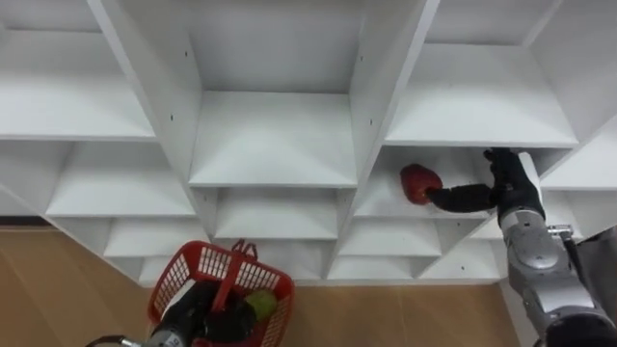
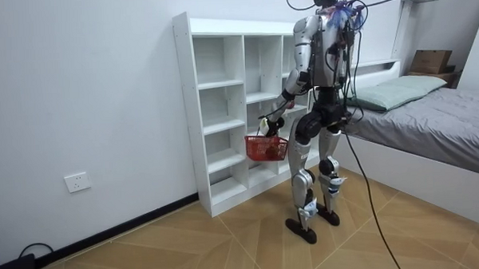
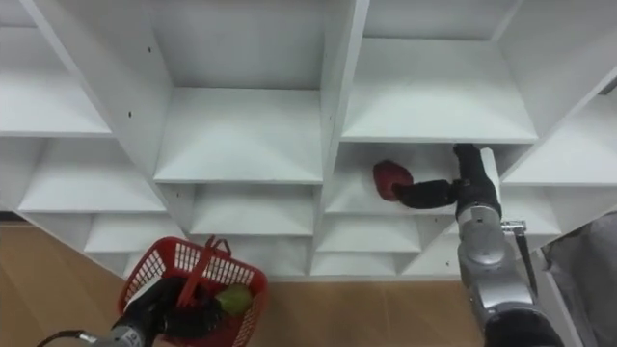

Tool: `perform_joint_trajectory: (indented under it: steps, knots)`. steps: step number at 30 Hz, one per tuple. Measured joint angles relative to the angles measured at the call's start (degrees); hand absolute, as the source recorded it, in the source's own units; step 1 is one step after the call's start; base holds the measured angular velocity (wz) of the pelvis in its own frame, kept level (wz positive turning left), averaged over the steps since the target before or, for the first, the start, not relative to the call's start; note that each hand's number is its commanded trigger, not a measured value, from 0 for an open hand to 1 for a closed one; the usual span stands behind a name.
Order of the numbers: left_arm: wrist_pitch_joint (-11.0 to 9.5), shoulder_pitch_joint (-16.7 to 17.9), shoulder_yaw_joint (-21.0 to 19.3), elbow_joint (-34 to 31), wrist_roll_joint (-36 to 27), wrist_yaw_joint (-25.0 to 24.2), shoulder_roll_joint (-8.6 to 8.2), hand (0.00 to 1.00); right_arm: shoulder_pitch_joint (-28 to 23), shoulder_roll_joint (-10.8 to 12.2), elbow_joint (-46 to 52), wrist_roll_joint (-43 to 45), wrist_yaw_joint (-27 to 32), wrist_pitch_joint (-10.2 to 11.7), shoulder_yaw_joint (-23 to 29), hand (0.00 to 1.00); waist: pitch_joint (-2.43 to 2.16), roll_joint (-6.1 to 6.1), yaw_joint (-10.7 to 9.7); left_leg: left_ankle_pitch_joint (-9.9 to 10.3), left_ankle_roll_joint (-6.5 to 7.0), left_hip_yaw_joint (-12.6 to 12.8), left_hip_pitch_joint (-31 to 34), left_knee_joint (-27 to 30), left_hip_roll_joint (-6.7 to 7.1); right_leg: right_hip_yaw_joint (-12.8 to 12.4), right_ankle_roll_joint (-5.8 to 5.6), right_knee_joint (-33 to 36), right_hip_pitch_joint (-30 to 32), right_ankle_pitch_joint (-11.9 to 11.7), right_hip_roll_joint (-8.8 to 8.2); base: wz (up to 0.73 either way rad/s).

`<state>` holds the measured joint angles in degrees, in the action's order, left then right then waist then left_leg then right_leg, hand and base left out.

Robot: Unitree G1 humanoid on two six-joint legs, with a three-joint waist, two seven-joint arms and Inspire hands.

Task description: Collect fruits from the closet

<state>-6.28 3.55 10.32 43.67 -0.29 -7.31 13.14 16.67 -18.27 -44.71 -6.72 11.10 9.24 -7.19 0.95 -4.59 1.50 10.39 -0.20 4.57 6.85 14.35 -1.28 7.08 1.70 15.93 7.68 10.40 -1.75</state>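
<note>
Inside a closet compartment (image 1: 384,200), my right hand (image 1: 499,188) meets the red apple (image 1: 419,183) — grip I cannot tell; left hand (image 1: 183,310) clasps the basket (image 1: 198,258).

Red fruit (image 1: 417,181) on white closet shelf (image 1: 273,135), rt column.

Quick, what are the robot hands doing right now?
Left robot hand: closed on the red basket.
Right robot hand: open, fingers touching the red fruit.
</note>
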Motion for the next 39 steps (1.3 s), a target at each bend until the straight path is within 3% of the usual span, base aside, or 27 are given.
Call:
perform_joint_trajectory:
  steps: [12, 16, 29, 39]
  knots:
    - [1.0, -1.8, 0.2, 2.1, -0.1, 0.9, -1.85, 1.0, 1.6, 0.1, -3.4, -0.9, -0.4, -0.6, -0.5, 0.0, 0.55, -0.4, 3.1, -0.1, 0.1, 0.0, 4.1, 1.1, -0.14, 0.1, 0.2, 2.3, 4.8, 0.2, -0.3, -0.01]
    - [1.0, -3.1, 0.6, 5.8, -0.1, 0.8, -2.27, 1.0, 4.5, 0.1, -4.1, -1.0, -0.2, -0.6, -0.5, 0.0, 1.52, -0.47, 3.4, -0.1, 0.13, 0.0, 5.0, 1.5, -0.06, 0.9, 0.23, 2.7, 5.6, 0.2, -0.55, 0.02]
    - [1.1, -6.6, 1.8, 7.1, -0.1, 1.6, -2.66, 1.0, 6.5, 0.1, -4.1, -0.8, 2.0, -0.5, -0.6, 0.0, 1.51, -0.46, 4.9, -0.3, 0.43, 0.1, 11.4, 4.3, -0.06, 0.9, 0.27, 5.0, 11.7, 0.2, -1.16, 0.01]
    - [1.5, -7.5, 1.9, 7.2, -0.1, 2.1, -3.95, 1.0, 7.8, 0.1, -6.5, 1.8, 4.6, -0.6, -0.6, 0.0, 1.54, -0.48, 5.1, -0.4, 0.63, 0.1, 11.7, 4.4, 0.06, 0.9, 0.29, 5.8, 12.4, 0.1, -1.44, 0.0]
